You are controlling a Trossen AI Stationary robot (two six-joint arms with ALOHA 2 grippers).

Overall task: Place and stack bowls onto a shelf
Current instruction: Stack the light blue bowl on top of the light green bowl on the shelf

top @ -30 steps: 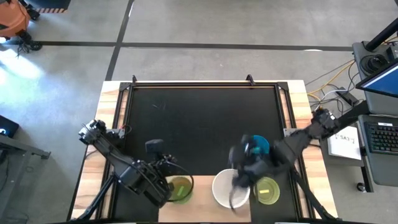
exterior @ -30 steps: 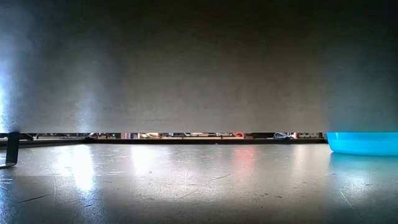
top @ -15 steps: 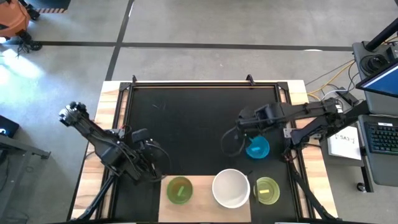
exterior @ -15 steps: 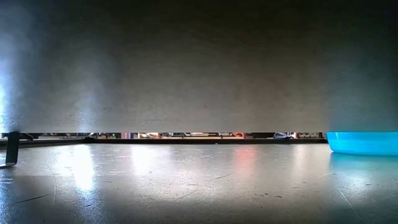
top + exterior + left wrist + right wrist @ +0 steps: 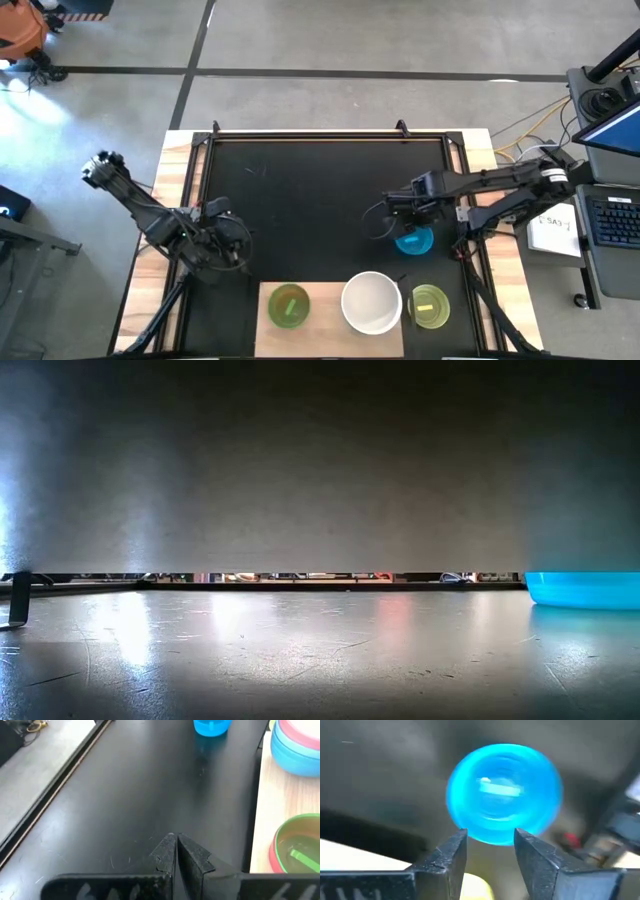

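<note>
A cyan bowl (image 5: 414, 241) (image 5: 504, 794) (image 5: 585, 589) rests on its base on the black mat. My right gripper (image 5: 398, 222) (image 5: 490, 840) hovers over its left rim, open, with nothing between its fingers. The light-wood shelf (image 5: 325, 310) lies at the table's near edge and carries two stacks: a green bowl (image 5: 288, 305) nested in a red one (image 5: 272, 857), and a white bowl (image 5: 372, 302) on a magenta and a grey-blue one (image 5: 295, 757); a yellow-green bowl (image 5: 430, 306) stands on the mat just right of the shelf. My left gripper (image 5: 226, 246) (image 5: 175, 845) is shut over the mat's left part, touching nothing.
The black mat (image 5: 320, 200) has free room across its middle and far part. Wooden table strips (image 5: 178, 200) and a black frame (image 5: 330, 137) run along the mat's sides. A laptop and papers (image 5: 560, 225) sit off the table's right edge.
My right gripper has left the white bowl on the shelf and swung toward the far edge, ending over the cyan bowl. My left gripper has drawn back from the green bowl toward the table's left and far side. The bowls have stayed in place.
</note>
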